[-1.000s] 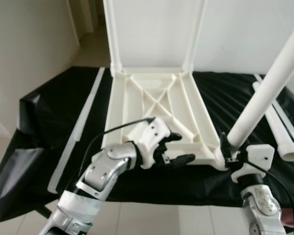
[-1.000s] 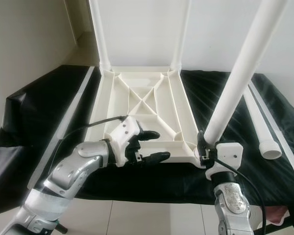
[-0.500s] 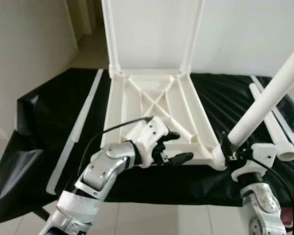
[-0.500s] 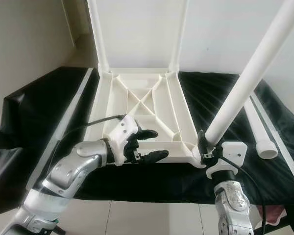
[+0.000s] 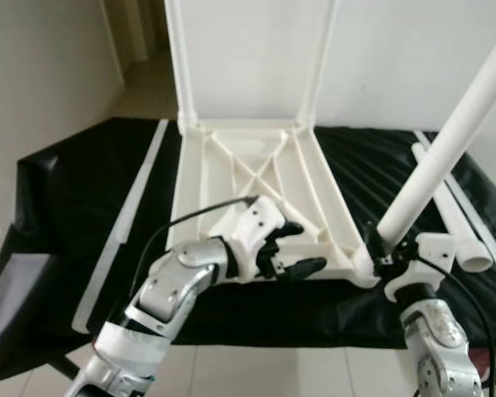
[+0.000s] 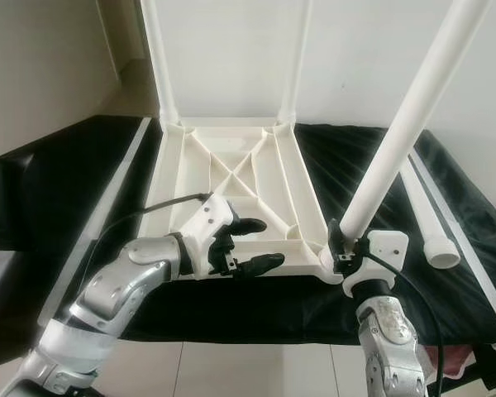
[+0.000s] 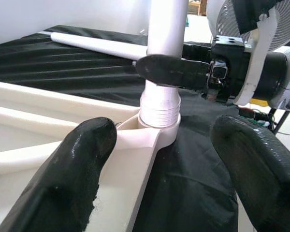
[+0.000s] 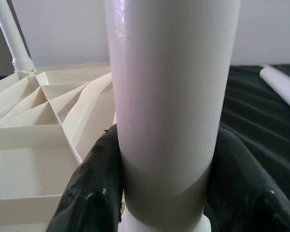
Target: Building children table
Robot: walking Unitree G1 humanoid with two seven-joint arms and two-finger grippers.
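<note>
Gripping the long white plastic tube leg (image 6: pixel 397 136) near its threaded foot, the right hand (image 6: pixel 341 246) pinches it between both black fingers (image 8: pixel 94 188), the leg standing tilted in the near right corner socket of the upside-down white plastic tabletop (image 6: pixel 223 178). The left hand (image 6: pixel 250 245) has its fingers spread over the tabletop's near edge. Two legs (image 6: pixel 155 58) stand in the far corners; a loose white tube (image 6: pixel 426 223) lies on the black-covered table (image 6: pixel 58 182).
</note>
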